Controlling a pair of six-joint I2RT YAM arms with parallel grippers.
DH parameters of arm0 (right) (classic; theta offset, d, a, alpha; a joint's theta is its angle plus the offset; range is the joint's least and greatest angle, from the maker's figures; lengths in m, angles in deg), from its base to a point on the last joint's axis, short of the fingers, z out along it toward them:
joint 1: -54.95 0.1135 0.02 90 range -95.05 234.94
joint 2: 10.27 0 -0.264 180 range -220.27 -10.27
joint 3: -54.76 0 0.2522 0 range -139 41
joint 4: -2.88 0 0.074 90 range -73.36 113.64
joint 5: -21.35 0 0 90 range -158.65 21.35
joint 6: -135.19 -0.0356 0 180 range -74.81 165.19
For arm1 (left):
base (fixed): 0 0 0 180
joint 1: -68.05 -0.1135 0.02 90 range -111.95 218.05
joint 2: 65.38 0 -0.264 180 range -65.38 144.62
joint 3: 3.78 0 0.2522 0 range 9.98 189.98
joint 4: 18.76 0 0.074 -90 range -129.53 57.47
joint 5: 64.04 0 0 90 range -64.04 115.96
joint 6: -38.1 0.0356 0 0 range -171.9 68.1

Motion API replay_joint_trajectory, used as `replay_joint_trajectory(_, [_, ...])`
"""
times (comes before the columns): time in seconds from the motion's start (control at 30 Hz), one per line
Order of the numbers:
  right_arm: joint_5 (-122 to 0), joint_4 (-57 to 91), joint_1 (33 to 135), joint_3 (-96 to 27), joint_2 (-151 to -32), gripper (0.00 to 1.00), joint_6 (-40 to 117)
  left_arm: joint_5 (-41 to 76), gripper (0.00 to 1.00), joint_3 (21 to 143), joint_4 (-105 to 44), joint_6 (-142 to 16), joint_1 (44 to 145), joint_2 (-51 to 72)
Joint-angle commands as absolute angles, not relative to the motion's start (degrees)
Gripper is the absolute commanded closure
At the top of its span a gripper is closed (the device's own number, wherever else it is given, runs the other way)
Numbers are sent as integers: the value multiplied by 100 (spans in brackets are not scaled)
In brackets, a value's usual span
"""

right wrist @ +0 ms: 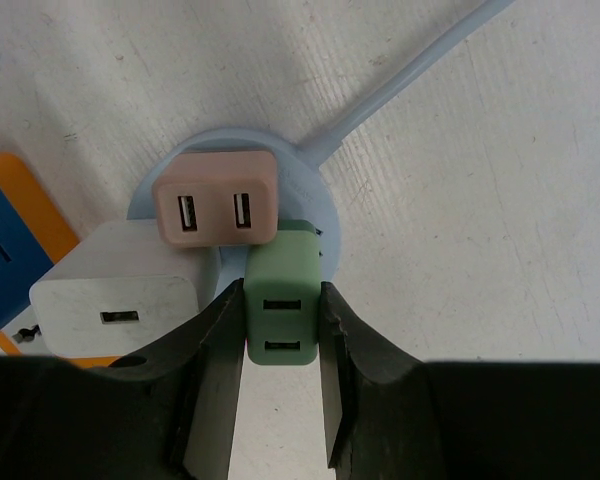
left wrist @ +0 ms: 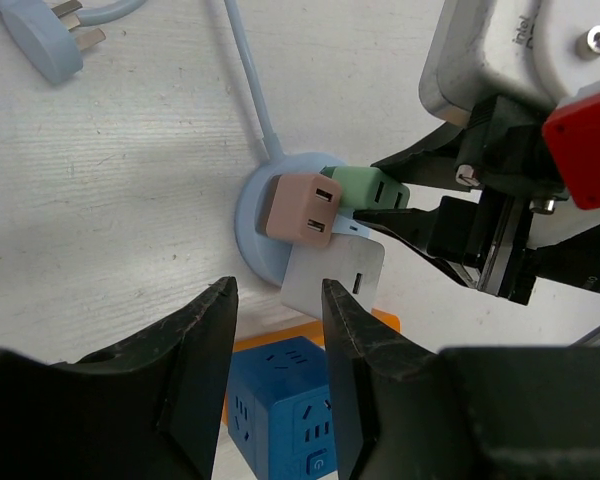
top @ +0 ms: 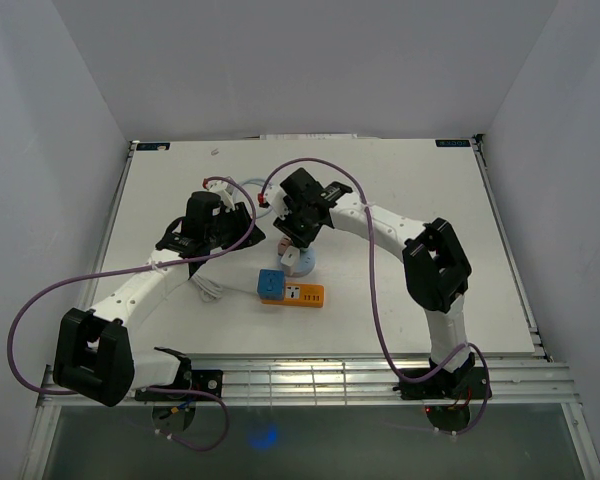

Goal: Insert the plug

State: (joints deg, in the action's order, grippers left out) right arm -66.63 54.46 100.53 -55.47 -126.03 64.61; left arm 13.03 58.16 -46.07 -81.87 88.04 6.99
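A round light-blue socket base (right wrist: 310, 185) lies on the table, also seen in the left wrist view (left wrist: 252, 232) and the top view (top: 302, 262). A pink charger (right wrist: 216, 198), a white charger (right wrist: 120, 290) and a green charger (right wrist: 283, 308) stand on it. My right gripper (right wrist: 280, 330) is shut on the green charger, which sits at the base's edge; the left wrist view shows it too (left wrist: 365, 187). My left gripper (left wrist: 278, 330) is open and empty, hovering above a blue cube socket (left wrist: 280, 405) beside the base.
An orange power strip (top: 302, 294) carries the blue cube (top: 270, 284). The base's light-blue cable runs to a loose plug (left wrist: 45, 35) at the far side. A white cable (top: 208, 290) lies under the left arm.
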Motion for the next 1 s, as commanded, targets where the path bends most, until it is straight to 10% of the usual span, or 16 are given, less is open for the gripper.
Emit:
replay_joint_trajectory(0.0, [-6997,5470,10056,-5130,-12787,92,6383,1207,50,5893,-4633,-8125,8783,484])
replay_joint_trajectory(0.97, [-6681,4925,10074,-3793,-12611,92,6532,1154,52,5884,-4632,-8116,8783,458])
